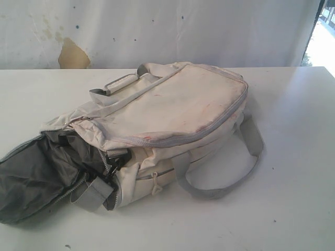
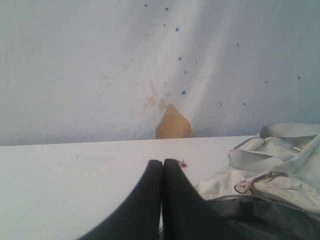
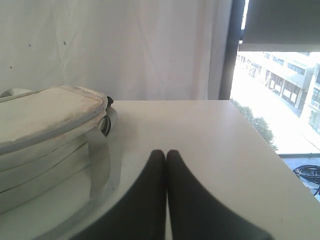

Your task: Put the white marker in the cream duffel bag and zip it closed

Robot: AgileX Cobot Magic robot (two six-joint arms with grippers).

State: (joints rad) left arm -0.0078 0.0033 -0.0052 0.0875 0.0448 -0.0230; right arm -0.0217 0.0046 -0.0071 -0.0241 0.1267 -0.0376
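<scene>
The cream duffel bag point(image 1: 172, 112) lies on its side across the middle of the white table point(image 1: 293, 172), with grey handles and faint pink stains. Its near-left end gapes open and dark grey lining point(image 1: 36, 180) spills out. In the left wrist view the bag point(image 2: 290, 170) and a zip pull point(image 2: 250, 184) sit beside my left gripper point(image 2: 163, 161), which is shut and empty. My right gripper point(image 3: 166, 152) is also shut and empty, with the bag point(image 3: 45, 125) off to one side of it. Neither gripper appears in the exterior view. The white marker is out of view.
A white cloth backdrop point(image 1: 183, 31) with a tan torn patch point(image 1: 73, 55) hangs behind the table. A grey strap loop point(image 1: 230, 183) lies on the table at the bag's front. A window point(image 3: 280, 85) lies past the table's edge in the right wrist view.
</scene>
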